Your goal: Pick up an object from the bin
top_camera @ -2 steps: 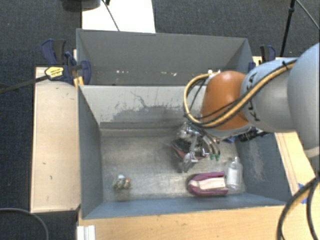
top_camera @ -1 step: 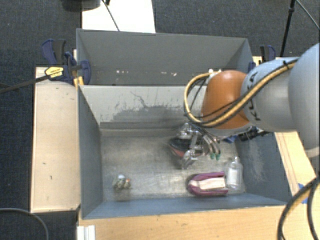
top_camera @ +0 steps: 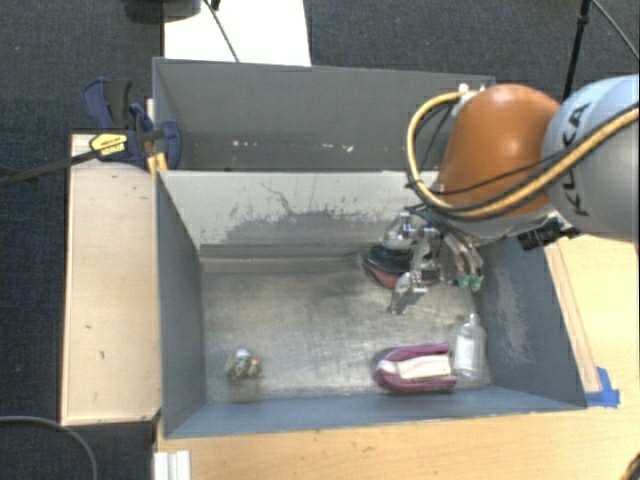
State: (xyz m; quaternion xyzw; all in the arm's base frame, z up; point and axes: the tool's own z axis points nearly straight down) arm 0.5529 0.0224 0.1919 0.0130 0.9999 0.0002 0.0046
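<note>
Grey bin (top_camera: 182, 308); jaws low at far right, just beside dark round red-rimmed thing (top_camera: 381, 262). We can't tell if released or clenched.

dark round disc (top_camera: 380, 264), red edge | partly hidden | back right of bin (top_camera: 300, 308) floor

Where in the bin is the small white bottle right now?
The bottle sits at the lower right of the bin floor, beside the right end of the purple packet and below the gripper.
</note>
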